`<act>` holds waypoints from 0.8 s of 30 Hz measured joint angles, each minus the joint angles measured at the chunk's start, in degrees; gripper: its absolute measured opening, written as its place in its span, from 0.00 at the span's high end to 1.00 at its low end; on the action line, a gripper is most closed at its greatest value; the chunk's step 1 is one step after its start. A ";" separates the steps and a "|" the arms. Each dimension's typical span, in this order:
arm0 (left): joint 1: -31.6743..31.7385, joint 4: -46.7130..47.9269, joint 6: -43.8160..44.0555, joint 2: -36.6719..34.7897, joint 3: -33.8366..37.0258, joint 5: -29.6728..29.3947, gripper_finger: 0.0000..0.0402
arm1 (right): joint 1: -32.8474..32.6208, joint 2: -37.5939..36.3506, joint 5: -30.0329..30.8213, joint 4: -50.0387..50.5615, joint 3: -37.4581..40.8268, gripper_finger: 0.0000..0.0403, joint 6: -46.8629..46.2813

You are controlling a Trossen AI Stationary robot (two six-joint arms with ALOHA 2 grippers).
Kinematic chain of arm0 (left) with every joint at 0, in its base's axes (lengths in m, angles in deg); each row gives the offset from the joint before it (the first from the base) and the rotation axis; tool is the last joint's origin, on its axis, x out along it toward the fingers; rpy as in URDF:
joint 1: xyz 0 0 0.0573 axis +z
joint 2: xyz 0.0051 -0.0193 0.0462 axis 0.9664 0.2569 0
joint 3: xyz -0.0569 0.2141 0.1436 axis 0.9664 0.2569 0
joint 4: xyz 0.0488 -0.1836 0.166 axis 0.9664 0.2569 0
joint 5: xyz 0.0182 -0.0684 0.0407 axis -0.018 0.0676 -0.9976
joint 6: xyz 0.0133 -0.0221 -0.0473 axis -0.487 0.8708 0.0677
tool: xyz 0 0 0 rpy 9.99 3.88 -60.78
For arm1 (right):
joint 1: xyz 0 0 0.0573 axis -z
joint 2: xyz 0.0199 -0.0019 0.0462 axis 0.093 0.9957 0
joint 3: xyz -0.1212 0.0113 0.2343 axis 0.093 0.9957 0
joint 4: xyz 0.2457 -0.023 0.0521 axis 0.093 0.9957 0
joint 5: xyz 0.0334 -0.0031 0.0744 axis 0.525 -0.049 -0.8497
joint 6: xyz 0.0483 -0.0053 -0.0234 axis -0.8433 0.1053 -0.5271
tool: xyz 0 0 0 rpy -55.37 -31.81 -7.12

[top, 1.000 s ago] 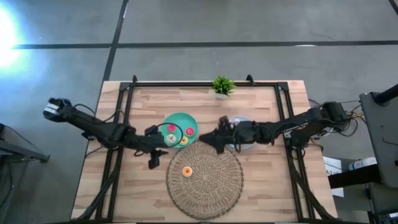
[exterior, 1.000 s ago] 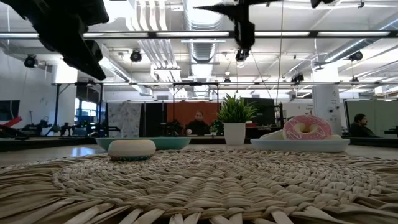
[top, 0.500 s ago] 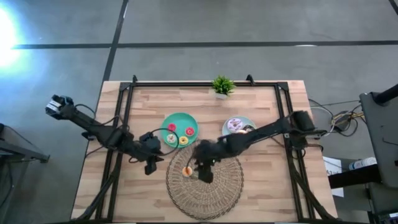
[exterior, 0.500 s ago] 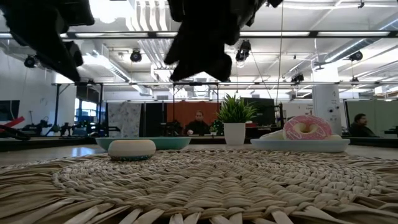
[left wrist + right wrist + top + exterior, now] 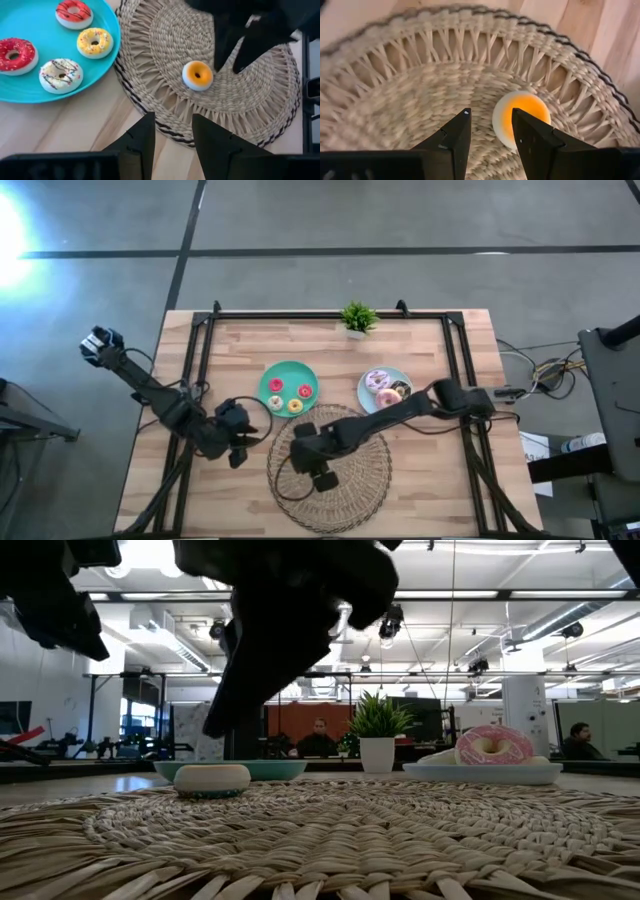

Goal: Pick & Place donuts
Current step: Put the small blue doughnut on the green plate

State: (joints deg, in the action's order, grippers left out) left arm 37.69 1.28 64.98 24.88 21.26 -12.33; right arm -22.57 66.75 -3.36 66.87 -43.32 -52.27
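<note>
An orange-topped donut (image 5: pixel 522 119) (image 5: pixel 197 75) lies flat on the wicker mat (image 5: pixel 350 490); in the low view it shows as a pale ring (image 5: pixel 212 778). My right gripper (image 5: pixel 490 127) (image 5: pixel 227 67) hangs open just above it, pointing steeply down, with the donut beside one finger and untouched. In the high view the right gripper (image 5: pixel 305 460) hides the donut. My left gripper (image 5: pixel 172 132) (image 5: pixel 240 450) is open and holds nothing, off the mat's left edge. Several small donuts (image 5: pixel 62 75) rest on the teal plate (image 5: pixel 290 372).
A light-blue plate (image 5: pixel 365 395) at the right holds larger donuts, one of them pink (image 5: pixel 495 745). A small potted plant (image 5: pixel 357 318) stands at the far edge. Black rails (image 5: pixel 200 360) run along the table's left and right sides. People show in the room beyond.
My right gripper has swung from beside the light-blue plate toward the near left, over the mat, has sunk toward the orange donut and has rolled about its own axis. My left gripper has drawn back from the teal plate toward the table's near left. Neither has changed its opening.
</note>
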 joint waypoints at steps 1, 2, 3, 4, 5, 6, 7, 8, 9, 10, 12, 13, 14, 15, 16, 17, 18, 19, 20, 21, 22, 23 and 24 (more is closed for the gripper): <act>-0.36 -0.05 0.51 0.00 0.00 -0.64 0.74 | 0.00 0.91 0.07 1.20 -1.12 0.67 0.69; -0.69 -0.03 0.92 0.00 0.00 -1.12 0.74 | 0.00 1.65 0.17 2.11 -2.23 0.67 1.00; -1.00 -0.03 1.28 0.04 0.00 -1.50 0.74 | -0.02 2.44 0.32 3.10 -3.24 0.67 1.15; -1.19 -0.03 1.68 0.04 0.00 -1.77 0.74 | -0.02 3.16 0.34 4.12 -4.15 0.67 1.14; -1.33 -0.07 1.91 0.04 0.00 -2.01 0.74 | -0.02 3.73 0.33 4.57 -4.75 0.67 1.13; -1.42 -0.03 2.07 0.04 0.00 -2.01 0.74 | -0.02 4.29 0.35 4.56 -5.21 0.67 1.12; -1.42 -0.01 2.26 0.04 0.00 -2.01 0.74 | -0.02 4.66 0.35 4.50 -5.62 0.67 1.14; -1.42 -0.03 2.45 0.04 0.00 -2.03 0.74 | 0.00 5.01 0.36 4.55 -5.93 0.67 1.14; -1.42 -0.01 2.48 0.04 0.00 -2.03 0.74 | 0.00 5.37 0.38 4.53 -6.33 0.67 1.14; -1.42 -0.03 2.49 0.04 0.00 -2.03 0.74 | 0.00 5.58 0.41 4.50 -6.68 0.67 1.14; -1.42 -0.02 2.64 0.04 0.00 -2.03 0.74 | 0.00 5.86 0.55 5.37 -7.30 0.67 1.10; -1.42 -0.03 2.68 0.04 0.00 -2.03 0.74 | 0.00 5.87 0.70 5.65 -7.49 0.67 1.07; -1.42 -0.04 2.70 0.04 0.00 -2.03 0.74 | -0.02 5.75 0.97 5.96 -7.60 0.67 1.07; -1.42 -0.03 2.73 0.04 0.00 -2.03 0.74 | -0.02 5.57 1.66 6.25 -7.64 0.67 1.10; -1.42 -0.03 2.71 0.04 0.00 -2.11 0.74 | -0.04 5.32 2.24 6.71 -7.84 0.67 1.15; -1.42 -0.03 2.71 0.04 0.00 -2.44 0.74 | -0.04 5.16 2.67 7.20 -8.07 0.67 1.19; -1.42 -0.01 2.72 0.04 0.00 -2.85 0.74 | -0.04 5.01 3.32 7.39 -8.30 0.67 1.20; -1.42 -0.04 2.68 0.04 0.00 -3.43 0.74 | -0.04 4.87 3.59 7.56 -8.43 0.67 1.28; -1.42 -0.05 2.59 0.04 0.00 -4.13 0.74 | 0.00 4.80 3.57 7.85 -8.45 0.67 1.35; -1.42 -0.03 2.53 0.04 0.00 -4.61 0.74 | 0.00 4.80 3.58 8.02 -8.45 0.67 1.40; -1.42 -0.03 2.46 0.04 0.00 -5.25 0.74 | 0.00 4.80 3.57 7.99 -8.21 0.67 1.42; -1.42 -0.03 2.45 0.04 0.00 -5.59 0.74 | 0.00 4.80 3.57 8.02 -7.82 0.67 1.47; -1.42 -0.01 2.43 0.04 0.00 -5.78 0.74 | 0.00 4.80 3.57 8.00 -7.30 0.67 1.51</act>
State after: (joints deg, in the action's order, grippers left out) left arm 36.27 1.26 67.41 24.92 21.26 -18.12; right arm -22.57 71.55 0.20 74.87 -50.62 -50.77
